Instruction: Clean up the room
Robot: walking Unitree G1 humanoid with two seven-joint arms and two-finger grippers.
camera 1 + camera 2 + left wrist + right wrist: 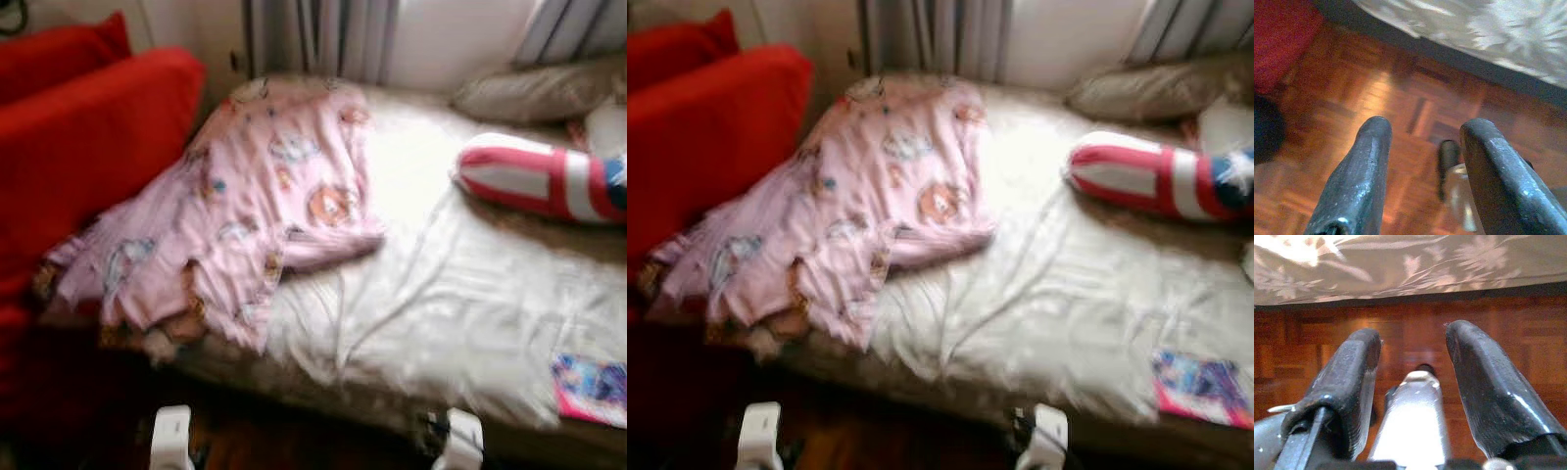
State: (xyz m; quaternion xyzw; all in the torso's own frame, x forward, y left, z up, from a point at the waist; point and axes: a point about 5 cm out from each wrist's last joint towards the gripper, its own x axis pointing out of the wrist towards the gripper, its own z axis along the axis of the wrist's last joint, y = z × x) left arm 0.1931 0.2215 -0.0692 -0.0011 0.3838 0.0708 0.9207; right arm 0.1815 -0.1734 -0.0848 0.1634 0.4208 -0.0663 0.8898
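1. Sprawling beside the red sofa (88,127), the pink blanket (245,206) covers the bed's (441,323) left end, one edge spilling toward the floor
2. Soft, light and floppy, it probably bunches; that hanging hem seems the easiest hold
3. Left end effector (1420,171) and right end effector (1410,377) hang low over parquet, fingers apart, empty
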